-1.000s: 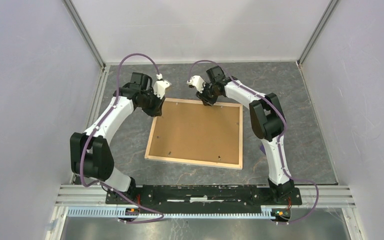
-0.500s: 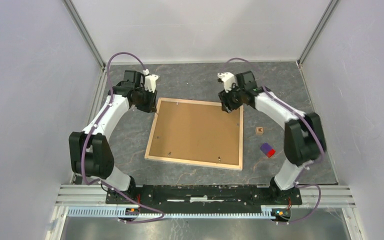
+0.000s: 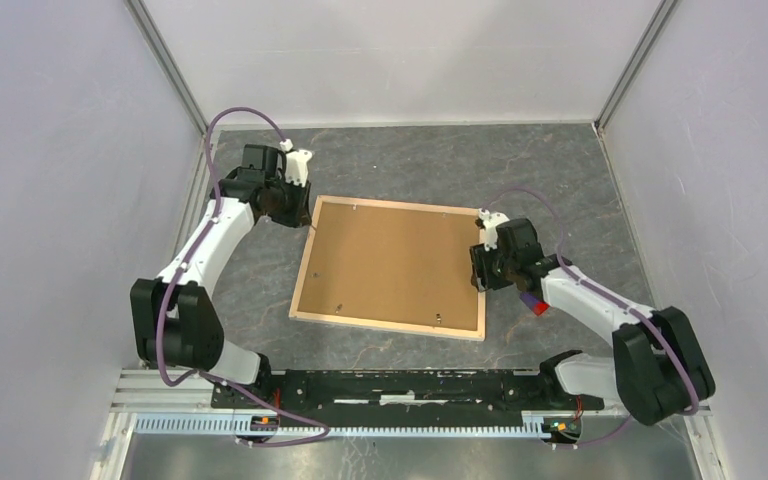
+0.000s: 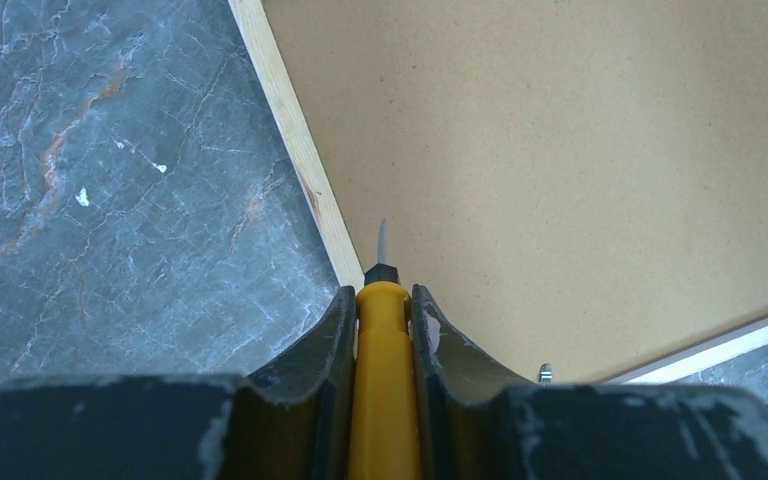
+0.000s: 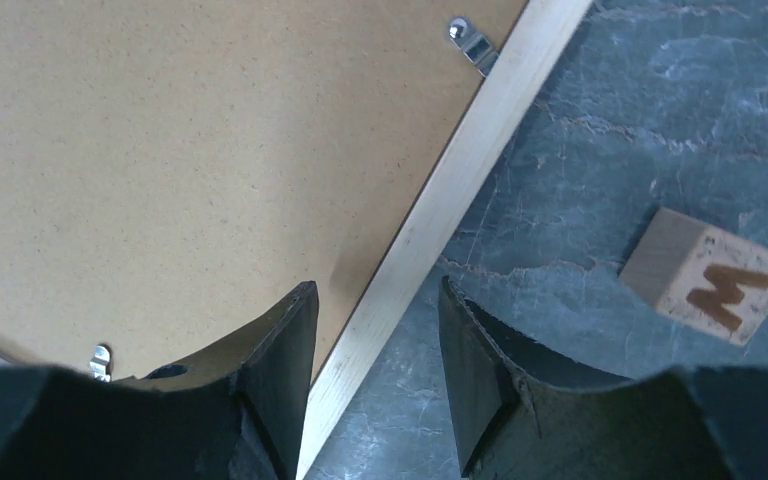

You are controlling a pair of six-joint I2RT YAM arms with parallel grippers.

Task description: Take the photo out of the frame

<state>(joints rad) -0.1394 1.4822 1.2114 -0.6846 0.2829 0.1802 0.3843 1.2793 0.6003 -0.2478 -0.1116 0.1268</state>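
Observation:
The frame [image 3: 302, 268] lies face down on the table, its pale wood edges around a brown backing panel [image 3: 395, 262]. The photo is hidden under that panel. My left gripper [image 3: 295, 212] is at the frame's far-left corner, shut on a yellow screwdriver [image 4: 384, 380]. The screwdriver's metal tip [image 4: 382, 235] points at the inner side of the wood edge [image 4: 290, 150]. My right gripper [image 3: 485, 270] hangs open at the frame's right side. In the right wrist view its jaws [image 5: 378, 300] straddle the wood edge [image 5: 460, 170] with nothing gripped.
A small metal clip sits on the panel's right side, and another clip [image 4: 545, 372] by the far edge. A wooden letter block [image 5: 710, 275] and a blue-and-red block [image 3: 534, 303] lie right of the frame. Walls close both sides.
My right arm swung from the frame's far edge to its right side, and its jaws opened wider. My left gripper shifted a little left and back with the screwdriver.

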